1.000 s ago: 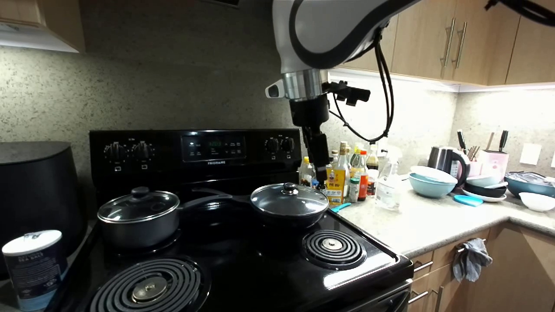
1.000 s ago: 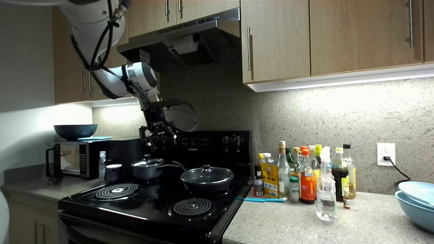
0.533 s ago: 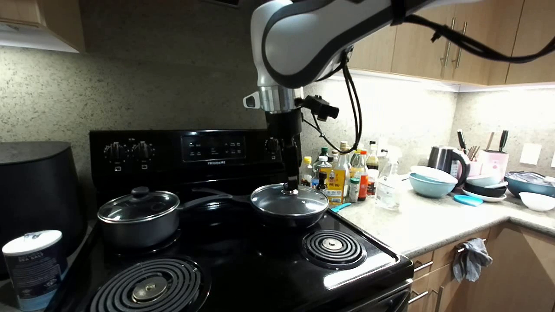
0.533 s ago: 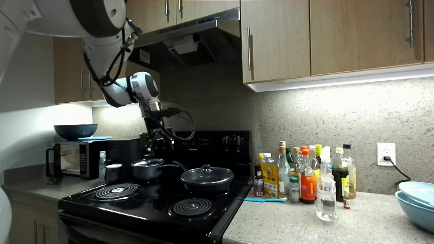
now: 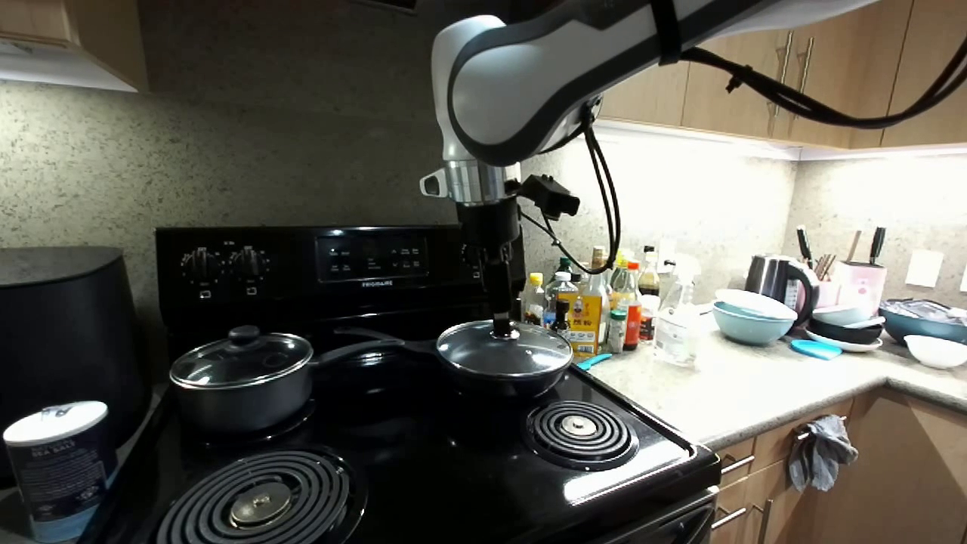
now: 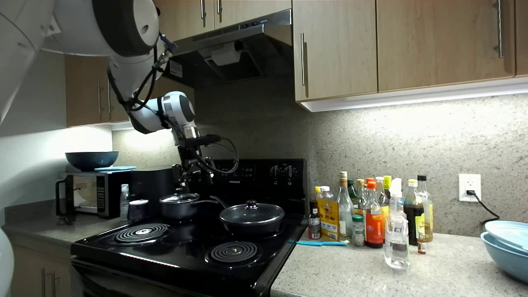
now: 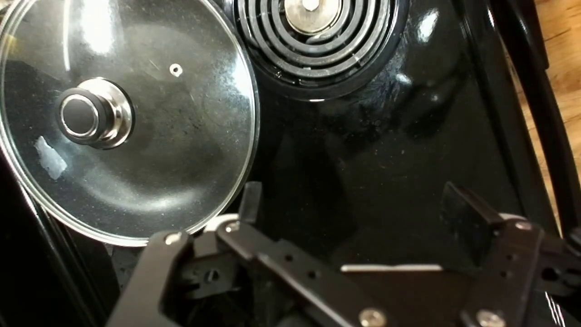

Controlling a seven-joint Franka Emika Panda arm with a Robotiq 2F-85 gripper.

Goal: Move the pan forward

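Pan [image 6: 252, 220] sits near the rear corner of the stovetop [image 6: 185, 249] nearest the bottles [image 6: 373, 222], apparently not yet moved; the gripper [image 7: 352, 197], spread around nothing, hangs apart from it. Grasping and shifting it toward the front edge presumably remain.

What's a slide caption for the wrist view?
Open Robotiq gripper above black cooktop, with glass-lidded pan and coil burner in view.

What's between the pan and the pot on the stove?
The pan's handle and the pot's handle, reaching in from either side over the stovetop. Both exterior views show this; whether the handles touch, I can't tell.
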